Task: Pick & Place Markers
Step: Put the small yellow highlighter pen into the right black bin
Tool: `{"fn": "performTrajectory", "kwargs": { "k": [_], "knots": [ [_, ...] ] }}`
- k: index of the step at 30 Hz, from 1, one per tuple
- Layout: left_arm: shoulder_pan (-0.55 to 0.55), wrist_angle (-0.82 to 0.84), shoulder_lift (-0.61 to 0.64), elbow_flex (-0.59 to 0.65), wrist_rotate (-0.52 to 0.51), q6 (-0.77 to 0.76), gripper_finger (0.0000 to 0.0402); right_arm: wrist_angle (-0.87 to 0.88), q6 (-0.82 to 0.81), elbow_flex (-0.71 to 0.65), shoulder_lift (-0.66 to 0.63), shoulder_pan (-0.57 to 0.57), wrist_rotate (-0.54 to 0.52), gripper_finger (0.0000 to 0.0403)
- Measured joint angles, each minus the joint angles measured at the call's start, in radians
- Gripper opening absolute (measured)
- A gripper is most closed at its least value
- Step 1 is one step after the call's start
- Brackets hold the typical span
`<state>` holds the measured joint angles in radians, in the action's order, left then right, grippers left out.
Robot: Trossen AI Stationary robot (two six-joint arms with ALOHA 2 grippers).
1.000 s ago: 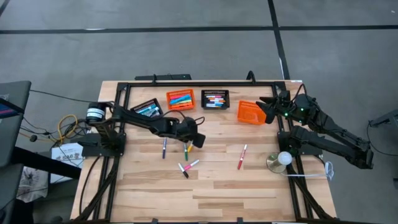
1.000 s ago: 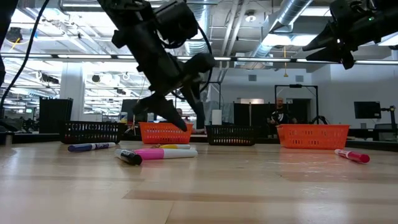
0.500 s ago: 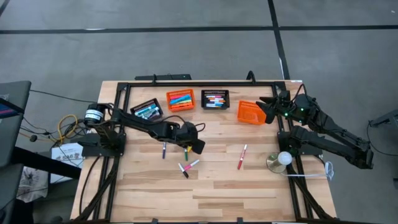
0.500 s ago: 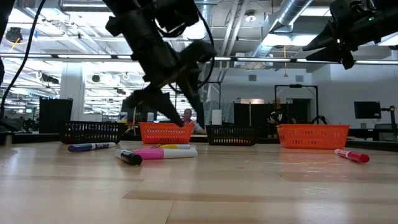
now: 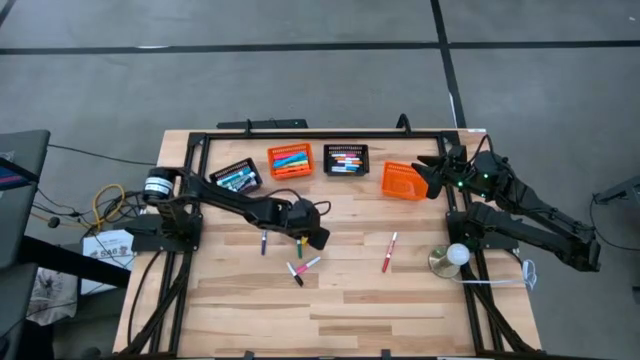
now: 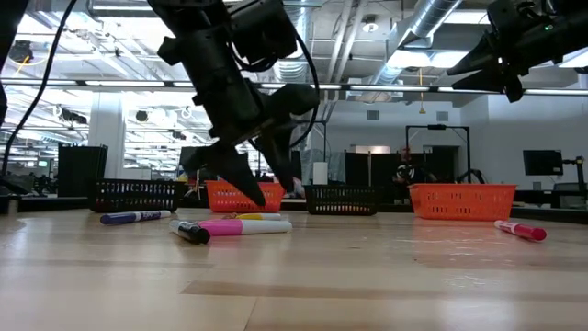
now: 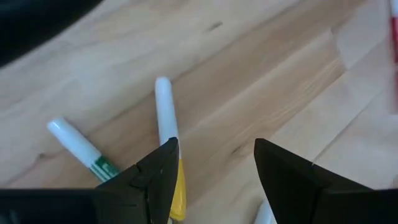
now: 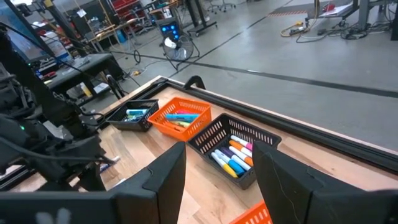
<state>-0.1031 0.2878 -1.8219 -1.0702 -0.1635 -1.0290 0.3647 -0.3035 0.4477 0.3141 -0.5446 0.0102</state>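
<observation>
The left gripper (image 5: 316, 238) hangs low over the middle of the table (image 5: 400, 310) and hides most of the yellow marker (image 7: 166, 137) and the green marker (image 7: 79, 148) under it in the high view; the left wrist view shows both lying flat, white ends apart, the rest of each running behind the left finger (image 7: 149, 180). No writing can be read: a dark print on the green marker's barrel is too blurred, and the purple marker (image 6: 135, 217) carries a white label too small to make out in the low view. The left jaws stand open and empty, with bare wood between them and the yellow marker just beside one finger; whether it touches cannot be told. The right gripper (image 5: 426, 176) is raised at the table's far right, beside the orange basket (image 5: 402, 181), its jaws spread and holding nothing. Loose markers lie mid-table: the purple one, a pink marker (image 5: 308, 264) crossed with a black marker (image 5: 296, 275), and a red marker (image 5: 389, 252) well apart to the right. More markers fill three baskets (image 5: 290, 160) along the far edge.
</observation>
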Motion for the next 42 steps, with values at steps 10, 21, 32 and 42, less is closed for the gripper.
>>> {"fn": "performTrajectory", "kwargs": {
  "k": [10, 21, 32, 42],
  "knots": [
    [0.0, 0.009, -0.033, 0.0, -0.001, -0.007, 0.0209, 0.0, -0.002, 0.0, 0.0, 0.0, 0.0, 0.0176],
    [0.001, 0.014, -0.078, -0.004, 0.026, -0.014, 0.0209, 0.0, -0.001, 0.0, 0.0, 0.0, 0.0, 0.0176],
    [0.0, 0.003, -0.078, -0.001, 0.012, -0.023, 0.0209, 0.0, 0.0, 0.0, 0.0, 0.0, 0.0, 0.0175],
    [-0.001, 0.001, -0.079, 0.0, 0.006, 0.004, 0.0209, 0.0, 0.023, 0.0, 0.0, 0.0, 0.0, 0.0174]
  ]
}}
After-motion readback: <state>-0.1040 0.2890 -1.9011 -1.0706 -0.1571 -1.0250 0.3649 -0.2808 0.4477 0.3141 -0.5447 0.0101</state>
